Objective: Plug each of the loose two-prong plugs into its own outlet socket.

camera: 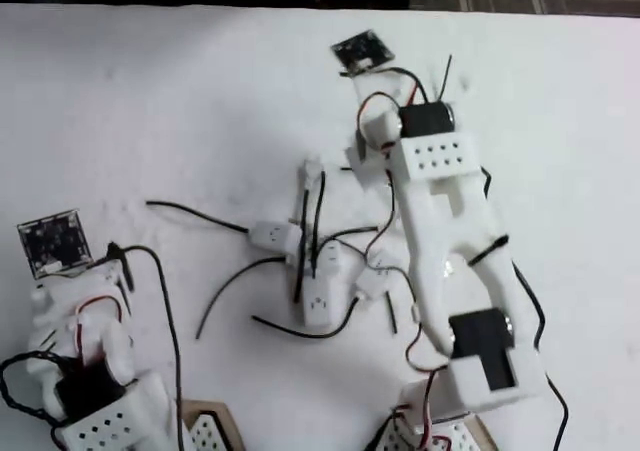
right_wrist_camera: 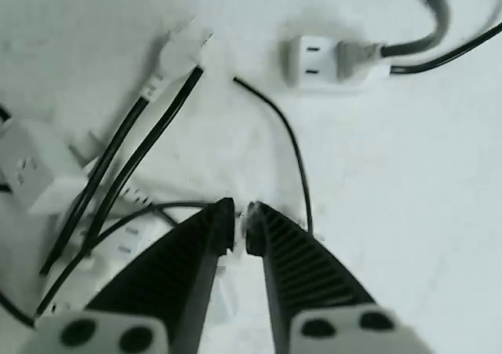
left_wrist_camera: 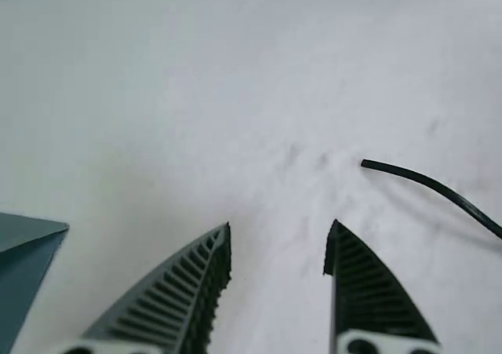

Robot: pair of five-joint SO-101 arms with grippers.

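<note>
Listing high view left to right: left gripper [left_wrist_camera: 278, 236] lower left, jaws apart over table [left_wrist_camera: 157, 95], farther arm. Centre frame: loose plug [camera: 313, 169], long axis near vertical, pronged end toward top edge, cable [camera: 303, 233] trailing downward. Right gripper [right_wrist_camera: 241, 213] just right of plug, nearer arm, jaws nearly together.

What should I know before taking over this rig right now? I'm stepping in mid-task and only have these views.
Left tool: open and empty, over bare table, near a black cord end.
Right tool: shut, low over the cords mid-table; I can't make out anything in its grasp.
Things: a loose plug lies beyond the right tool. A socket and a second socket both show empty slots.
Done: no plug is seated in those two sockets.
Left: seat each loose plug in its own socket.
</note>
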